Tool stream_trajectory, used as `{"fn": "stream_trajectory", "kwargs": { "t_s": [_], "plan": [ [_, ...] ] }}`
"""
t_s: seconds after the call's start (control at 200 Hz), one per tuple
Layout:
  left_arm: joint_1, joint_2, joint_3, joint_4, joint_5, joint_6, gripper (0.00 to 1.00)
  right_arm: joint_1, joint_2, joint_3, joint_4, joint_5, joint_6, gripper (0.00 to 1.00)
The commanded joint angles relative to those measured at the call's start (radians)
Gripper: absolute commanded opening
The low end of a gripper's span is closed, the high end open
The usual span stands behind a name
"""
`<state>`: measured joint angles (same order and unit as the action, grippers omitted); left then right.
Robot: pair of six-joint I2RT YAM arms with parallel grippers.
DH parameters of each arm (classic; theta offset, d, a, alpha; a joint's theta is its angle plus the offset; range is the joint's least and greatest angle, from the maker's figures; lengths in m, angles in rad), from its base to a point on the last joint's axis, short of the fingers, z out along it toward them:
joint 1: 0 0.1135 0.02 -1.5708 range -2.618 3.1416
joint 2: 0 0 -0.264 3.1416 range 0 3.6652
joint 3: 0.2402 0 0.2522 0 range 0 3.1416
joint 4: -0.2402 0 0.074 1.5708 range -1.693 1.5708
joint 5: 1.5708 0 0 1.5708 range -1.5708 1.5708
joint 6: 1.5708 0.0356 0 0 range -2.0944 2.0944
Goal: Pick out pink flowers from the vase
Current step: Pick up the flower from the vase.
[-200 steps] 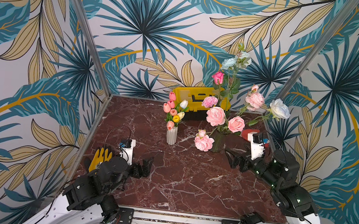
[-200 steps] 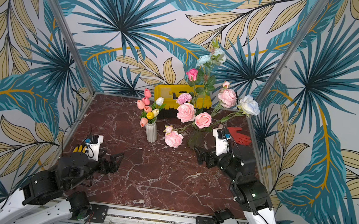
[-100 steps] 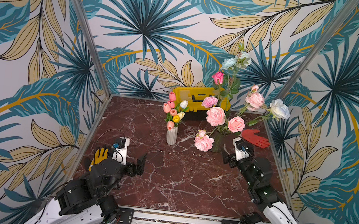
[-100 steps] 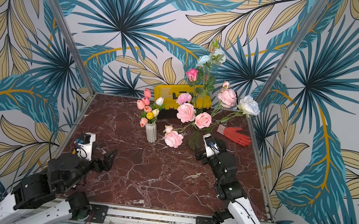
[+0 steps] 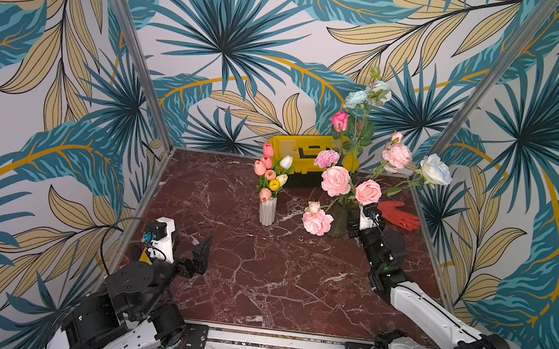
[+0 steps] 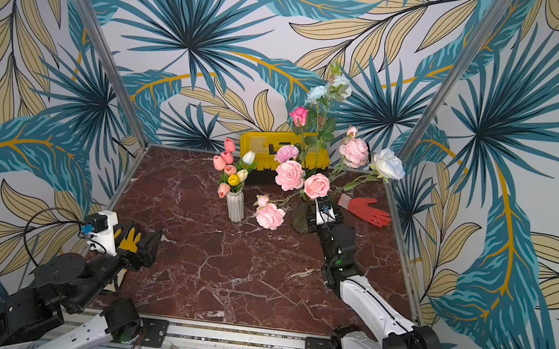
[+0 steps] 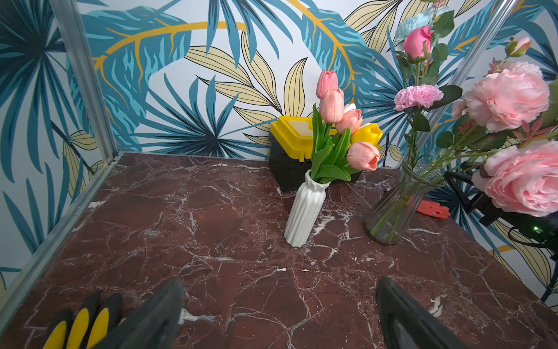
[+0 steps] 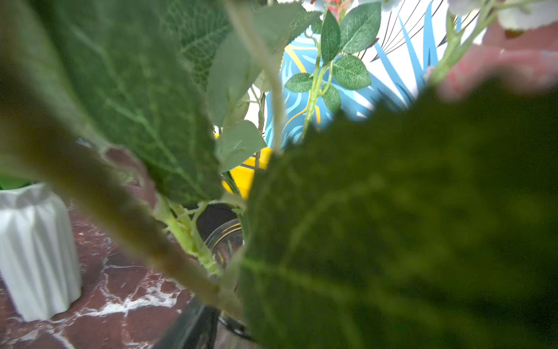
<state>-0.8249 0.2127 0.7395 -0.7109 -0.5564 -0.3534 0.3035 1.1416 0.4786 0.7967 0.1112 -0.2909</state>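
Pale pink green-stemmed flowers [image 5: 336, 181] stand in the clear glass vase [image 7: 392, 211] at the red marble table's [image 5: 259, 270] one o'clock. The black right gripper [image 5: 353, 224] is beside it, perhaps touching; leaves hide its jaws, so I cannot tell. At seven o'clock the black left gripper [image 7: 279, 282] gapes empty.

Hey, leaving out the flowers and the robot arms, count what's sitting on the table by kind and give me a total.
Vases: 2, the white ribbed vase and the glass vase
Gloves: 2, the red glove and the yellow-and-black glove
Toolboxes: 1, the yellow toolbox
Total: 5
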Motion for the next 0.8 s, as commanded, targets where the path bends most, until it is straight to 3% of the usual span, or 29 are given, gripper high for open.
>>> {"fn": "stream_trajectory", "kwargs": {
  "t_s": [0.0, 0.145, 0.295, 0.491, 0.791],
  "plan": [
    [0.003, -0.006, -0.025, 0.007, -0.023, 0.020, 0.99, -0.003, 0.017, 0.004, 0.096, -0.029, 0.027, 0.49],
    [0.003, -0.002, -0.026, 0.007, -0.016, 0.016, 1.00, -0.003, 0.020, 0.009, 0.080, -0.066, 0.040, 0.33],
    [0.003, -0.004, -0.016, 0.007, 0.008, 0.016, 0.99, -0.003, -0.001, 0.003, 0.055, -0.081, 0.043, 0.25],
    [0.002, -0.005, -0.015, 0.007, 0.024, 0.013, 1.00, -0.004, -0.037, 0.002, 0.033, -0.086, 0.038, 0.04],
    [0.003, -0.004, -0.014, 0.007, 0.028, 0.007, 0.99, -0.009, -0.093, 0.057, -0.041, -0.082, 0.057, 0.01]
  ]
}}
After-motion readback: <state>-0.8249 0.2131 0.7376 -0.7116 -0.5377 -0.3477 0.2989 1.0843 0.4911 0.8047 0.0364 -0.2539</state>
